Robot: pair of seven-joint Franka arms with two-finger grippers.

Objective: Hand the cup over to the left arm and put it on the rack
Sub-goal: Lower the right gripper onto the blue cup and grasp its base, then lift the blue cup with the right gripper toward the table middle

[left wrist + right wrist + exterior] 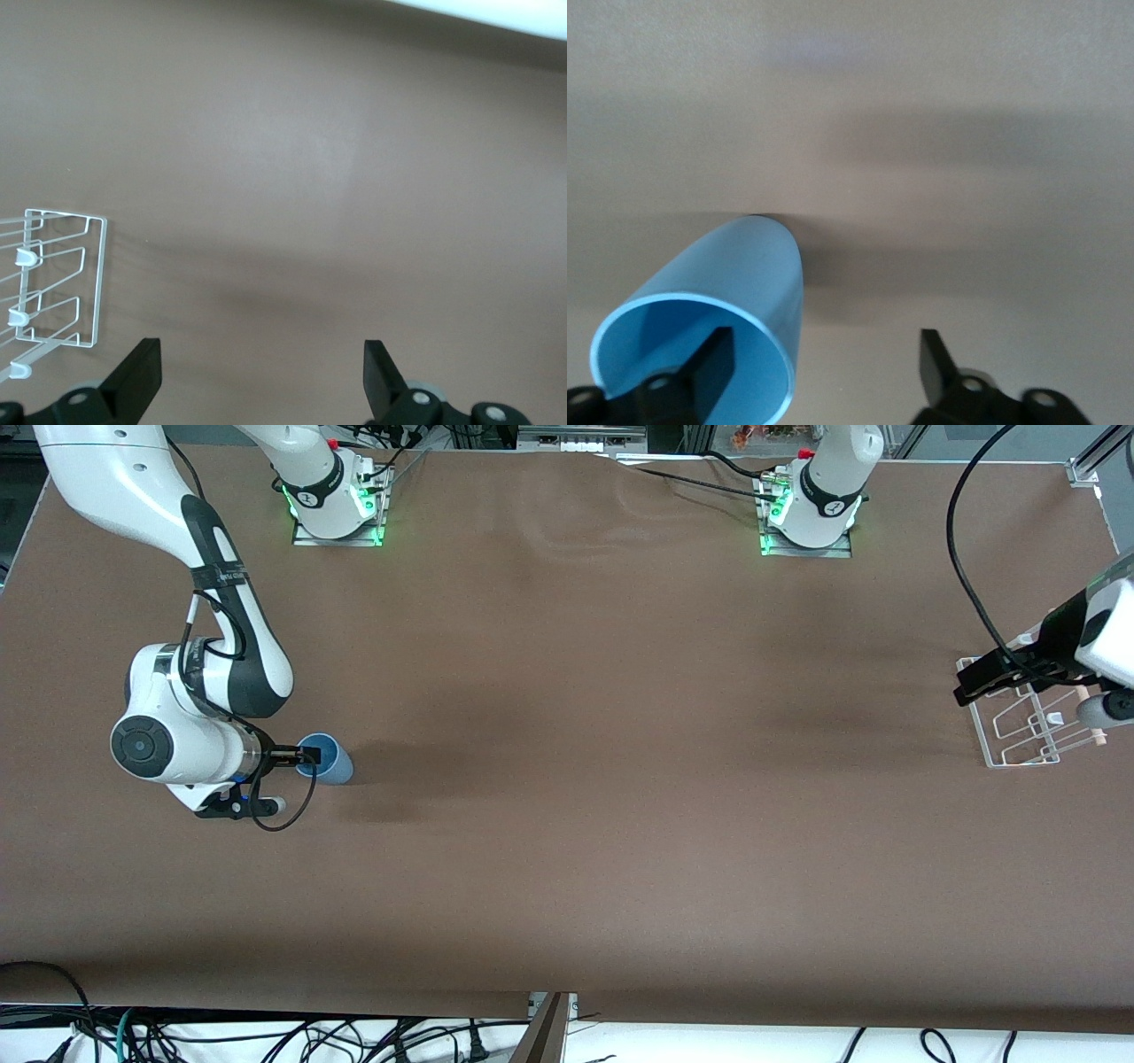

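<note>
Your right gripper (824, 363) has its jaws spread wide, one finger (709, 359) inside the mouth of the cup (718, 310) and the other outside its wall, so the jaws straddle the wall with a clear gap on the outer side; you can't call it a clamp. In the front view the right gripper (306, 756) sits low at the cup (326, 758), which stands on the counter (576, 779) toward the right arm's end, roughly midway between the edge by the bases and the edge at the front camera. The cup's open mouth faces up and its body looks tilted from the wrist camera, though you can't tell true lean from that. Your left gripper (257, 376) also has its jaws wide, holding nothing, with bare counter (310, 177) between them. In the front view the left gripper (983, 677) hangs over the corner of the rack (1019, 731), which sits at the left arm's end of the counter, close to that end edge. The rack (53, 279) shows its white wire loops and white peg tips, and the wooden dowel (1091, 733) lies across it, partly hidden by the left arm (1103, 633).
</note>
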